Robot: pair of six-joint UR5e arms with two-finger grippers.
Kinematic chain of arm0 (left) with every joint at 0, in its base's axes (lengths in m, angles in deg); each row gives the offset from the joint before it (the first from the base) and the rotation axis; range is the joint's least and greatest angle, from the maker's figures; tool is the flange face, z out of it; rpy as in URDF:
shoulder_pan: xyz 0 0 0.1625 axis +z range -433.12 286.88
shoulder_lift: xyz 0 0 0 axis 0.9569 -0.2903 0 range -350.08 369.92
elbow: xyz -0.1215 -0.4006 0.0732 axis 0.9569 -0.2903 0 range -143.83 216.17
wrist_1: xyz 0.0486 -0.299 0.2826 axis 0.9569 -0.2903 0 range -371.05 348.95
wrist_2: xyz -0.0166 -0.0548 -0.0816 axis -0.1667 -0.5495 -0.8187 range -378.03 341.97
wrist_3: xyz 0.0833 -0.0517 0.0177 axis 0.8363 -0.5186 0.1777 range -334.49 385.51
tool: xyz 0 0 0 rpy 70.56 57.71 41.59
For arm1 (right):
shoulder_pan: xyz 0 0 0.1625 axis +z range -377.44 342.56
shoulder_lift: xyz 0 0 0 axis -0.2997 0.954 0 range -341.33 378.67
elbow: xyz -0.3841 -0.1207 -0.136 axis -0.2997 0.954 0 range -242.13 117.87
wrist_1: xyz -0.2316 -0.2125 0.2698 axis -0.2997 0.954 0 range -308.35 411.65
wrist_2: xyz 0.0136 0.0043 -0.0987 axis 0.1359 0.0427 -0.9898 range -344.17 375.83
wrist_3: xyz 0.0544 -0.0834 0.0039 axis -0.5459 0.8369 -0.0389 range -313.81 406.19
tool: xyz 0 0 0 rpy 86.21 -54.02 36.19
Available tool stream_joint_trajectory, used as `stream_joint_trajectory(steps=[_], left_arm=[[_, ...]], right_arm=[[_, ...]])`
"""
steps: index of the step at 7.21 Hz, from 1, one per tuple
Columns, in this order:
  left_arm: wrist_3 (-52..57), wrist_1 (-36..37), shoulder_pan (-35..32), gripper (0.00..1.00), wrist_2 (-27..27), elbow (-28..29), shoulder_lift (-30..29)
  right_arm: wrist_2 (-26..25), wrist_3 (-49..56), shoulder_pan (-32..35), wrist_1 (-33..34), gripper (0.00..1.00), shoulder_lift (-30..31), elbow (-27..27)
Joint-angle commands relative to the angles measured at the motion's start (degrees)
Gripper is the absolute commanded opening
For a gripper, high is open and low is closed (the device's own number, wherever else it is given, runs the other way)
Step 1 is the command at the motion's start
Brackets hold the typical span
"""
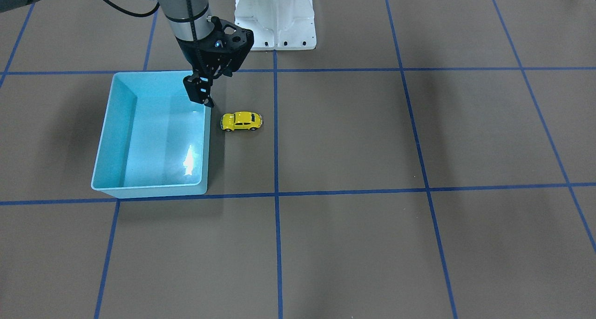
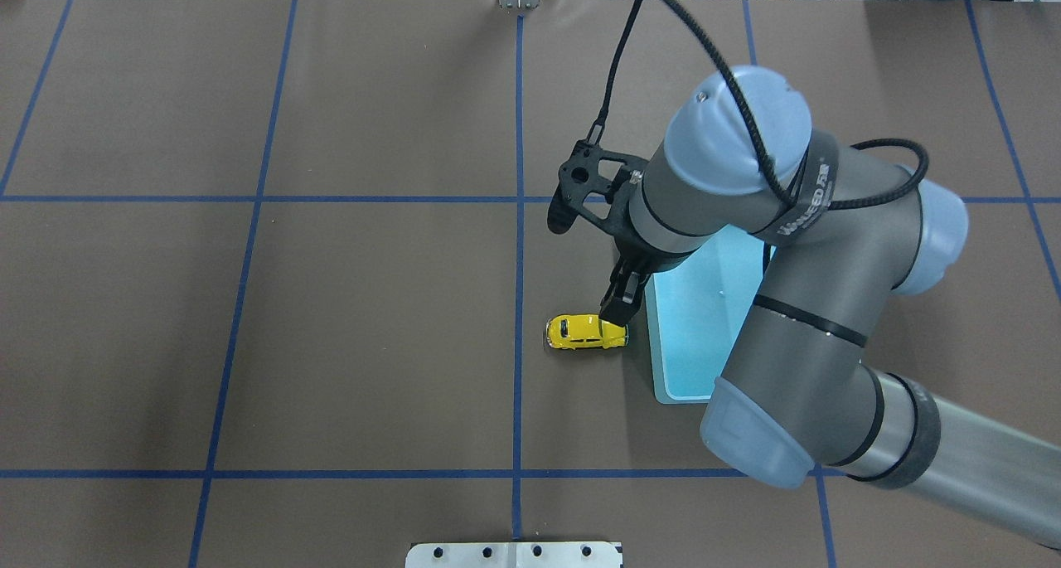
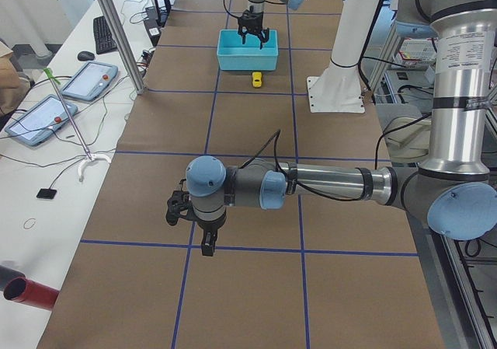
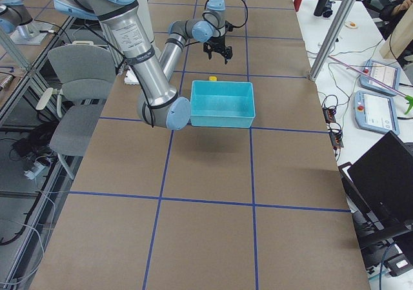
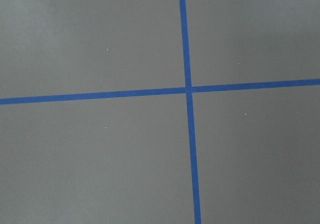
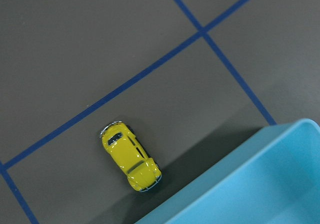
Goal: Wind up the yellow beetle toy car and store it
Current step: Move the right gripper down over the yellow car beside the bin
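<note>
Toy car (image 1: 241, 121), glossy rounded yellow, near bin (image 1: 149, 191) — right fingers (image 1: 201, 90) released, left fingers (image 3: 206, 246) unclear

Surface (image 1: 354, 137): brown matte covering, blue tape grid of large squares; diffuse overhead light, soft shadows. White bench (image 3: 46, 170) runs alongside, carrying two tablets (image 3: 89, 81), keyboard (image 3: 103, 32), mouse (image 3: 85, 55). Slanted metal posts (image 3: 116, 38) stand at the surface edge. Grey office chair (image 4: 77, 90) on the opposite side; cables lie on the floor (image 4: 19, 206). Black monitor (image 4: 387, 174) on the bench
</note>
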Motion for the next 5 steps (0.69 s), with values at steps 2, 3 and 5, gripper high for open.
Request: stream_joint_trajectory(steps=[2,3,5], left_arm=[[-0.07,0.13,-0.65,1.00,0.20,0.14,0.19],[0.02,-0.13,-0.73,1.00,0.21,-0.64,3.23],[0.28,-0.66,-0.73,1.00,0.21,-0.47,4.32]], right_arm=[[-3.64,4.60,-4.90,-13.60,1.00,2.56,7.58],[-4.78,4.43,-7.27,-16.34,1.00,3.96,8.65],[-5.76,4.95,-7.82,-16.90,1.00,5.20,9.27]])
